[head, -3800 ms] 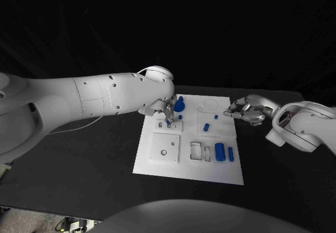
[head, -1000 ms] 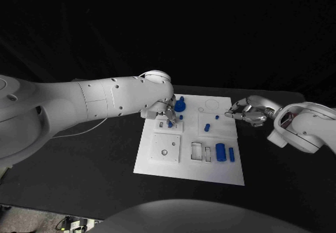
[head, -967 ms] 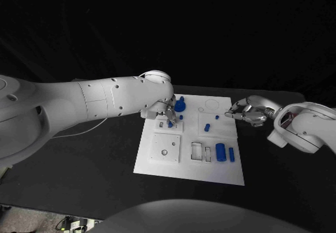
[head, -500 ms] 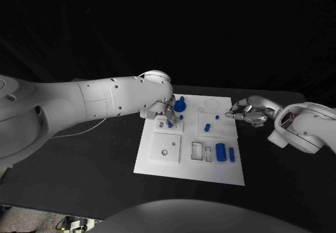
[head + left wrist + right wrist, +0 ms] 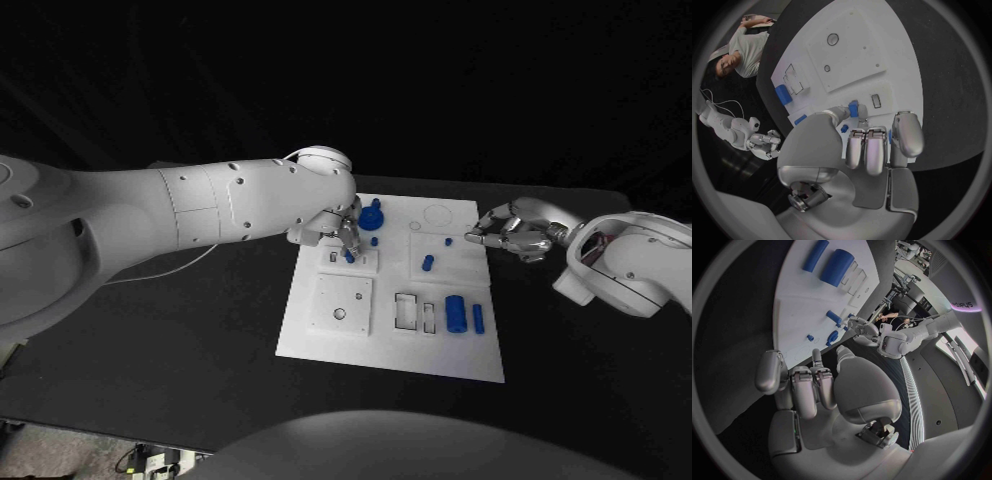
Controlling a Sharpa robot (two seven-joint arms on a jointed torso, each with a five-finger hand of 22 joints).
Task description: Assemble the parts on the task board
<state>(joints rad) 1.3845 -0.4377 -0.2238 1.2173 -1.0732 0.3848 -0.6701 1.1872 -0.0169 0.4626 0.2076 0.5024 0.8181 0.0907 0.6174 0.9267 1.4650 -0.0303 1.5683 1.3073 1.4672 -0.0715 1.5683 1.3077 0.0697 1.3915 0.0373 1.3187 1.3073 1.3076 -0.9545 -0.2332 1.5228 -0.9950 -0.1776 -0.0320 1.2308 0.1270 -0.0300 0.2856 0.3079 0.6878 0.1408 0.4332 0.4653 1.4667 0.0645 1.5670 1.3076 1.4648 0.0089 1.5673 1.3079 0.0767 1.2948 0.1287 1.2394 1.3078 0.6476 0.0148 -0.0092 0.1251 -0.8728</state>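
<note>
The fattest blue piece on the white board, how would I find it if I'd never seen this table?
Start at the white task board in the middle of the black table. Go to the board's near right part, beside two narrow rectangular slots. There lies the fat blue cylinder, and it is much thicker than the thin blue rod lying just to its right.

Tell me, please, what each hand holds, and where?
The left hand pinches a small blue part between its fingers, by its upper end; the right hand holds nothing.
</note>
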